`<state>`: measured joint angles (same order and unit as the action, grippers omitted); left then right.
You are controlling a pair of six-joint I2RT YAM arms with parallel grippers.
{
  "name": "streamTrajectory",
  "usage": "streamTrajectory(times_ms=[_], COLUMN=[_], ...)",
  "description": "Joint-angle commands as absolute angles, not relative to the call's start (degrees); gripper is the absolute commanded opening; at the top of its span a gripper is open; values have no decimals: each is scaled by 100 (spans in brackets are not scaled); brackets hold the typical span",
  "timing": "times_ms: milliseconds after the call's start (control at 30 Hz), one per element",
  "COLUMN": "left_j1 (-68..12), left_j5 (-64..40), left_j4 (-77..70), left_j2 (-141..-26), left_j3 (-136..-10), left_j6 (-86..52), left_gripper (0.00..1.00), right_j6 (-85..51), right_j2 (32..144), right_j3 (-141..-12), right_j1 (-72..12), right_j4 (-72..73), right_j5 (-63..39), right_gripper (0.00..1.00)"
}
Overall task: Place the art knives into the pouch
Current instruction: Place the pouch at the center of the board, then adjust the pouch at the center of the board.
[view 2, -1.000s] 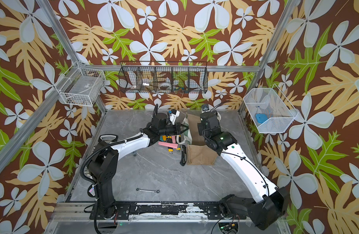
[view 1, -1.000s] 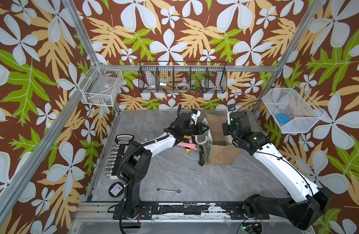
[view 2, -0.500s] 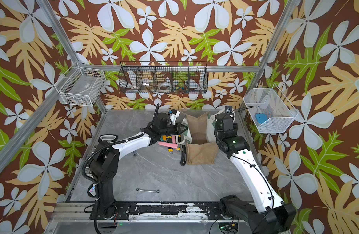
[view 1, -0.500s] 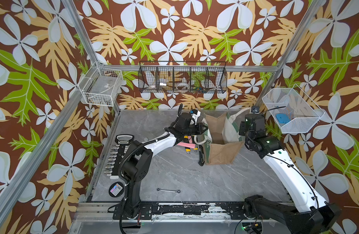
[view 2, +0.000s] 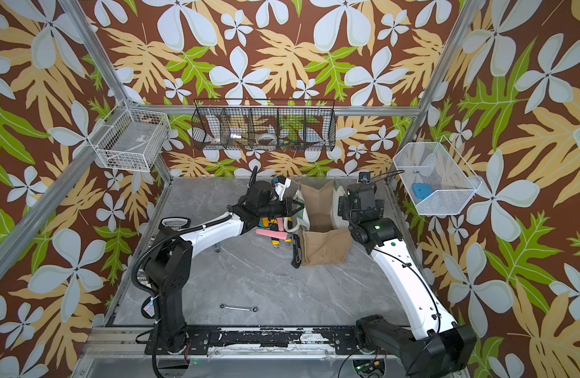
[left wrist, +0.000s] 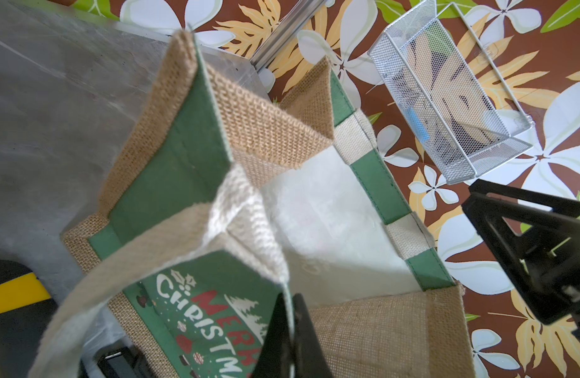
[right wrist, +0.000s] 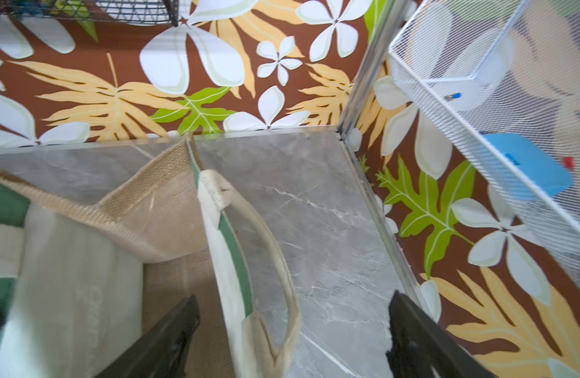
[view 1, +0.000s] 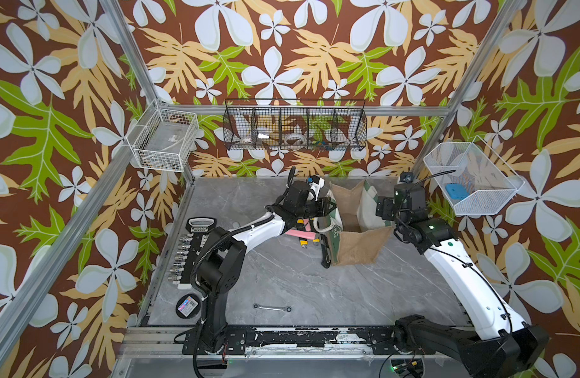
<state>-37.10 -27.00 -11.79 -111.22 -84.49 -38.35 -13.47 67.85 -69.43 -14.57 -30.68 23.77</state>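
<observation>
We see the pouch (left wrist: 265, 124) as coarse, rough-woven jute with smooth matt green cloth trim. The table (view 1: 282, 278) looks like polished grey marble. The basket (left wrist: 459, 163), upper right in the left wrist view, is fine white metal mesh.

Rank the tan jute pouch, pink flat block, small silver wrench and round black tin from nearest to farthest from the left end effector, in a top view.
From the left end effector:
1. Tan jute pouch: clamped at its rim.
2. Pink flat block: just left of the pouch.
3. Small silver wrench: front centre.
4. Round black tin: front left corner.
</observation>
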Motion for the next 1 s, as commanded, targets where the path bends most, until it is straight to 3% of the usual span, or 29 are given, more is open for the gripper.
streamTrajectory(times_ms=[0,67,200,433,567,833,967], left_j1=[-3702,-3651,-3527,-3447,-3394,-3318,-2993], left_j5=[-2656,-2597,-2411,-1840,-1042,828,1256], left_j4=[-1275,-1233,-1248,-641,-248,658,1044], left_j2=[-11027,-10955,-10685,-10080,-9510,-8502,-8200], left_j3=[-8530,-8513,-8362,-8243,-7876,-6774,-6213], left_j6=[-3632,-3576,-3495,-3037,-2714,-2432,-2741], left_gripper=[25,44,68,84,99,100,100], right_j6=[-1442,-1439,-1415,-1416,-1399,-1346,-1363], right_j2=[6785,6750,6659,6527,6421,6156,6007], right_j3=[-6852,-6763,-6582,-6300,-6138,-5873,-5759], right_j1=[-1453,-1454,-1459,-1459,-1459,-1457,-1459], right_j4=[-2997,-2980,-2928,-2850,-2777,-2604,-2481], right_j5=[1840,1828,1800,1679,1652,1376,1222], right_gripper=[91,91,91,91,92,92,92])
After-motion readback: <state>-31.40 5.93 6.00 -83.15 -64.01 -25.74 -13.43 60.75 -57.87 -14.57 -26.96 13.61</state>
